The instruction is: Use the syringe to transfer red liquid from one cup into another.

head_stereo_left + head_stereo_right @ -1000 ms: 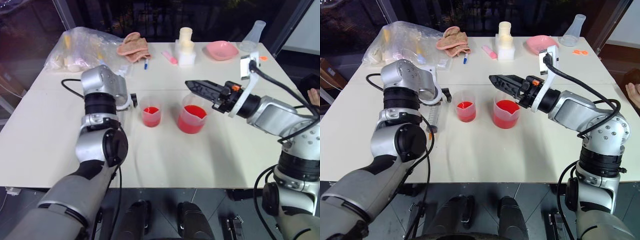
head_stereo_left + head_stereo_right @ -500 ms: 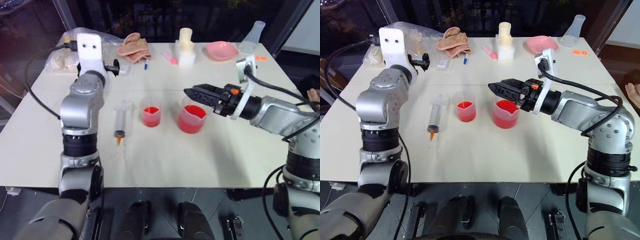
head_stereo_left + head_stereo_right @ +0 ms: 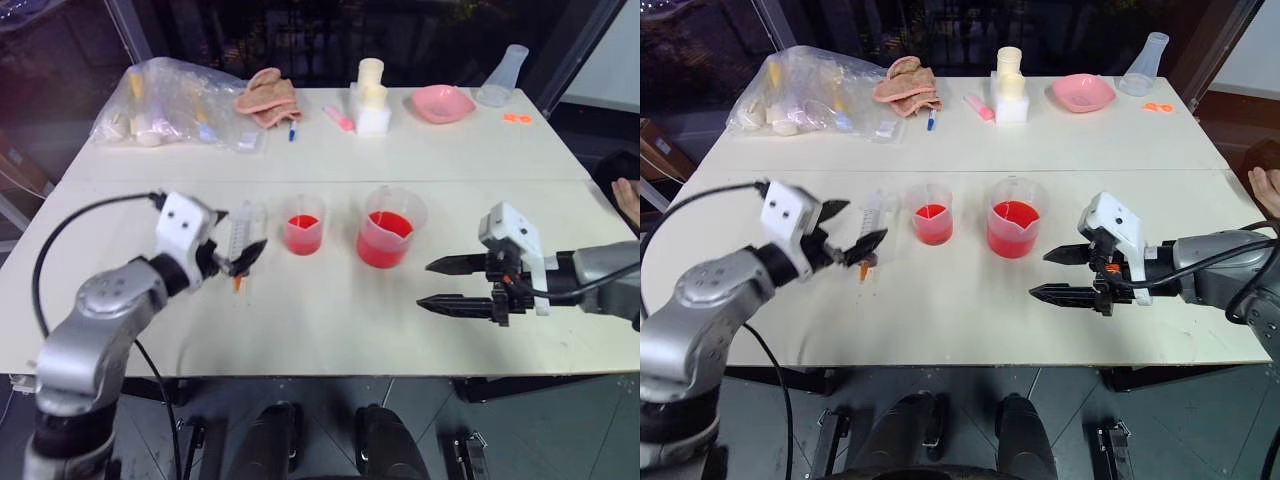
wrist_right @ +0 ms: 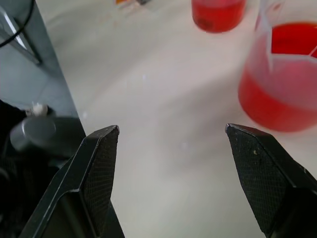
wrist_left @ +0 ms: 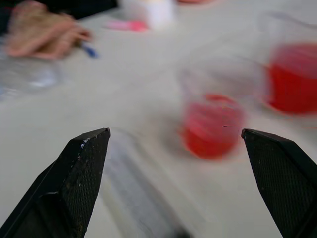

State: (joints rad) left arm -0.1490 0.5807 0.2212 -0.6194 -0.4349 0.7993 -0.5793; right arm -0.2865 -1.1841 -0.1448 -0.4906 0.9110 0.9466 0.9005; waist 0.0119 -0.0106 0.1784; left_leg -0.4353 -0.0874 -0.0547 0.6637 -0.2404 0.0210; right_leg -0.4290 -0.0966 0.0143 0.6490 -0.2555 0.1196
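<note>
Both hands now hang low over the middle of the surface (image 3: pixel 970 135), the right one pulled back from where it reached a second ago. Left hand (image 3: pixel 849 236) gapes wide, empty, just short of the syringe (image 3: pixel 871 221), which lies flat beside the smaller cup (image 3: pixel 928 213). Right hand (image 3: pixel 1062 273), equally spread, has left the big beaker (image 3: pixel 1014 218). Red liquid (image 3: pixel 1013 225) sits in both; the transfer looks not yet started.
</note>
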